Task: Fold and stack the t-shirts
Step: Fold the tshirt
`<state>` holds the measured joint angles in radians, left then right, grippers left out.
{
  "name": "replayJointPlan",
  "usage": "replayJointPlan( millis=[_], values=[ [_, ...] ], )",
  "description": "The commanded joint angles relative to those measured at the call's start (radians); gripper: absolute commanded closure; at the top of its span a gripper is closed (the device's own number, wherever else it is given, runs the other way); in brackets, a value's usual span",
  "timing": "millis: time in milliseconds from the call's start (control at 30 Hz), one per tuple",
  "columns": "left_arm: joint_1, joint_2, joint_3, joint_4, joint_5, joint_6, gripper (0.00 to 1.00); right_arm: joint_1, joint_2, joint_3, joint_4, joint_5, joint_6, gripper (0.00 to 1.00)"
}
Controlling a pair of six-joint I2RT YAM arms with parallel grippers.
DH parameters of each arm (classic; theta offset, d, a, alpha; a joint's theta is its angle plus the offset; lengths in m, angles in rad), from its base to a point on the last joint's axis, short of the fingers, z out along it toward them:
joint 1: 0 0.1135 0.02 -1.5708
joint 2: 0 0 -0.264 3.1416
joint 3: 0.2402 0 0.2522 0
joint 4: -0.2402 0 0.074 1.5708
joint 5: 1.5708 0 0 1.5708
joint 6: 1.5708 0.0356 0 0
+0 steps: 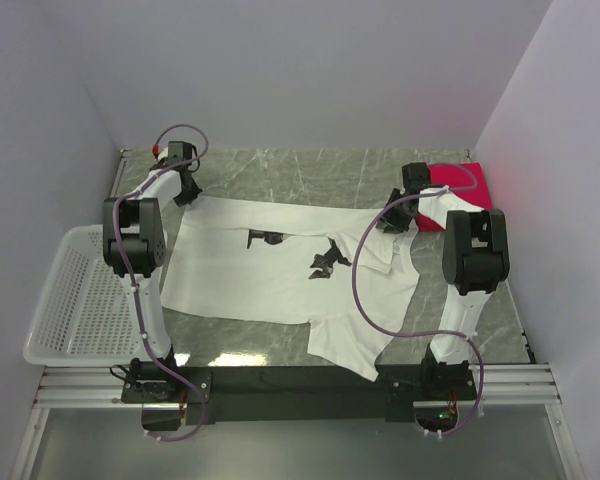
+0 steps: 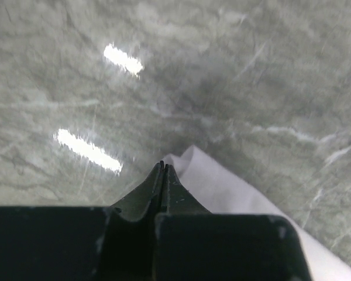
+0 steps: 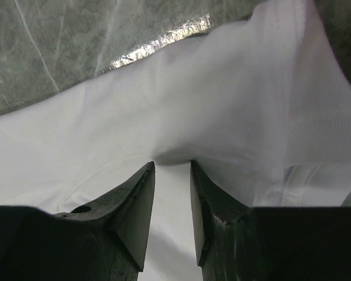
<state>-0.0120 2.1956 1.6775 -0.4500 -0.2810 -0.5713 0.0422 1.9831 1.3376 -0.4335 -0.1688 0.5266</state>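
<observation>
Grey marbled counter (image 1: 310, 170) fills the walled bay and carries two t-shirts. One, the white t-shirt (image 1: 280, 270), lies spread flat across the middle, with two small black prints (image 1: 328, 262) facing up and one sleeve reaching toward the near edge. The other, the red t-shirt (image 1: 460, 185), sits folded in the far right corner, close to the white one. Two arms reach over the cloth. The left arm (image 1: 135, 240) holds its jaws at the shirt's far left corner, pressed shut tip to tip; I cannot tell whether cloth is pinched between them. The right arm (image 1: 475, 250) hangs over the shirt's far right part, its jaws slightly parted above a raised fold. One white mesh basket (image 1: 70, 300) sits at the counter's left side.
</observation>
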Motion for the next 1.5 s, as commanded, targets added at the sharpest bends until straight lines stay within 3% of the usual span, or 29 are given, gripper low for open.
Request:
replayJointPlan(
  millis=[0,167,267,367,400,500,700,833,967,1233,1467],
  values=[
    [0.010,0.030,0.062,0.036,-0.041,0.063,0.99,-0.013,0.020,0.029,-0.037,0.057,-0.013,0.62],
    [0.010,0.042,0.065,0.062,-0.040,0.091,0.99,-0.015,0.028,0.038,-0.044,0.055,-0.005,0.62],
    [0.010,0.021,0.090,0.010,-0.026,0.056,0.93,-0.015,0.007,0.015,-0.008,0.032,-0.001,0.62],
    [0.010,-0.084,0.016,0.046,0.009,0.010,0.74,-0.015,-0.024,0.003,0.041,0.008,0.021,0.62],
    [0.010,-0.112,-0.002,0.054,0.009,0.001,0.63,-0.013,-0.032,0.002,0.065,-0.012,0.026,0.62],
    [0.004,-0.209,-0.053,0.063,0.002,-0.027,0.52,-0.013,-0.055,-0.005,0.096,-0.043,0.049,0.62],
    [-0.064,-0.284,-0.136,0.059,0.057,-0.065,0.54,-0.013,-0.092,-0.035,0.105,-0.038,0.081,0.62],
    [-0.094,-0.248,-0.179,0.073,0.094,-0.073,0.59,-0.021,-0.156,-0.086,0.116,0.038,0.073,0.62],
    [-0.089,-0.172,-0.186,0.063,0.091,-0.096,0.64,-0.036,-0.122,-0.075,0.076,0.045,0.067,0.62],
    [-0.034,-0.091,-0.219,0.024,0.048,-0.174,0.69,-0.062,-0.067,-0.066,0.041,0.083,0.062,0.61],
    [0.050,-0.129,-0.308,0.027,0.055,-0.245,0.72,-0.062,-0.012,0.020,-0.010,0.104,0.044,0.60]
  ],
)
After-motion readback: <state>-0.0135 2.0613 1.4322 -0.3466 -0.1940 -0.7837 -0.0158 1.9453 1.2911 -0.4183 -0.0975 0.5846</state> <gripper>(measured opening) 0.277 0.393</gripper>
